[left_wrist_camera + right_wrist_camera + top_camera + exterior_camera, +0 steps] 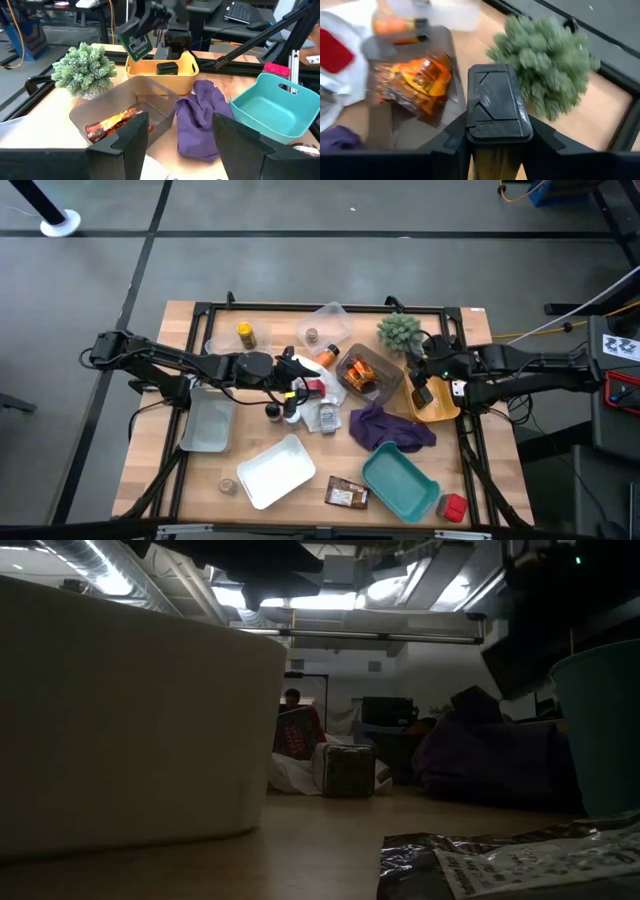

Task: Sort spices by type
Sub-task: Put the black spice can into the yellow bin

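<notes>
In your low view, the white tray (pixel 130 710) fills the left side and hides everything behind it; the teal tray (pixel 600 730) is cut off by the right edge; the packet (pixel 520 860) in the foreground runs off the bottom edge, its print too dim to read. In your right wrist view, the green plant (pixel 545 60) is blurred; the dark box (pixel 497 107) hides the tray beneath it. From above, the small jars (pixel 280 410) under the left gripper (pixel 298 373) are too small to tell apart.
</notes>
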### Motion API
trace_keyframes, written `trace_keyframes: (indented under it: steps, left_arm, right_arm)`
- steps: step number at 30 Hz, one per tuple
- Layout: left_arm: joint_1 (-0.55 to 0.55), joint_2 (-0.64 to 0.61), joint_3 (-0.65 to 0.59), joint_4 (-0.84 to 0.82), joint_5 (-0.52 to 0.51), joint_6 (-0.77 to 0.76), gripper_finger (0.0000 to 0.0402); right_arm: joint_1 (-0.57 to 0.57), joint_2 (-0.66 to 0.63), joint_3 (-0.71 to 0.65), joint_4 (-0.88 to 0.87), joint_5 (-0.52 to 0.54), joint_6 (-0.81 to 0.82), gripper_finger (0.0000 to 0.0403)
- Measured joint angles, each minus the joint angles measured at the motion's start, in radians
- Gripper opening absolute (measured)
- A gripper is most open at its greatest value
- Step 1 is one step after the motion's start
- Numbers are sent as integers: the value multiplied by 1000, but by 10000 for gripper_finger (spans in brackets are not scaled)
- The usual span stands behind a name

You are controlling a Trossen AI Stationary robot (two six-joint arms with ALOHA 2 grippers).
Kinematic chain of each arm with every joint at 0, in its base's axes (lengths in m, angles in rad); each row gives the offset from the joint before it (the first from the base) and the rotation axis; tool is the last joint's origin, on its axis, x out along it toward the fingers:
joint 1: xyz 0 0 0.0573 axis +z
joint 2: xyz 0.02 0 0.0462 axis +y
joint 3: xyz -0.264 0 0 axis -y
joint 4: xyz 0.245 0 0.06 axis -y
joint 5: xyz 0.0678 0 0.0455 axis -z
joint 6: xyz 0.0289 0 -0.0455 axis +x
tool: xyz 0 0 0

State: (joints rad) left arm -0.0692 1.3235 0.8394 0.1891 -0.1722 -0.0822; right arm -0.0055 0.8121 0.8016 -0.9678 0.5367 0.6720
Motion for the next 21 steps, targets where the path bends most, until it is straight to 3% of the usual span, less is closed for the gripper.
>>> trace_keyframes:
  steps: [8, 21]
  left_arm:
    - [0, 0, 0, 0, 0, 0, 200]
    - [0, 0, 0, 0, 0, 0, 200]
  right_arm:
    - [0, -79, -179, 51, 91, 73, 128]
    - [0, -94, -396, 274, 90, 112, 132]
